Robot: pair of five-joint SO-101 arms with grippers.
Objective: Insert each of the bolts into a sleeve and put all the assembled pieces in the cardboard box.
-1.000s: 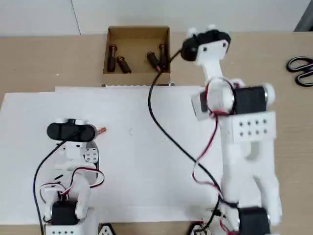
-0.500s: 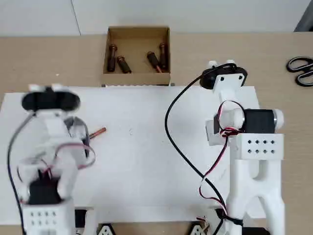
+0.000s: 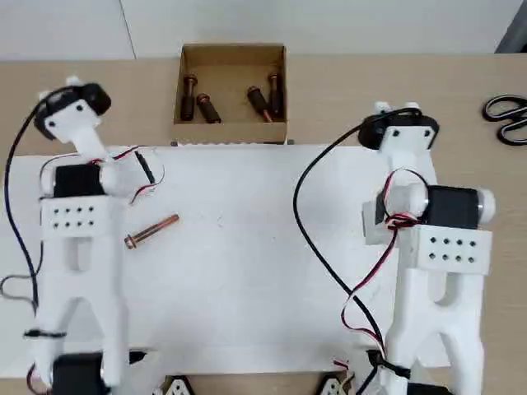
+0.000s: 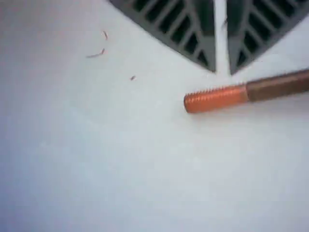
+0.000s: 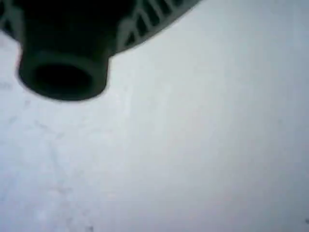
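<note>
One copper bolt [image 3: 152, 231] lies loose on the white paper [image 3: 247, 271], its threaded tip [image 4: 212, 98] just beyond my left gripper [image 4: 221, 72]. The ribbed fingers [image 4: 188, 24] of that gripper stand shut above the paper and hold nothing. My left arm [image 3: 78, 206] stretches along the paper's left side. My right gripper carries a dark sleeve [image 5: 63, 77], seen end-on with its hole open, next to a ribbed finger [image 5: 145, 19]. The right arm [image 3: 428, 222] stands over the paper's right side. The cardboard box [image 3: 233, 132] at the back holds several assembled pieces [image 3: 259, 100].
Black scissors [image 3: 506, 117] lie on the wooden table at the far right. Each arm trails a black cable [image 3: 309, 239] across the paper. The paper's middle, between the arms, is bare.
My right arm has drawn back from beside the box to the paper's right side. My left arm has stretched out toward the far left, uncovering the whole bolt.
</note>
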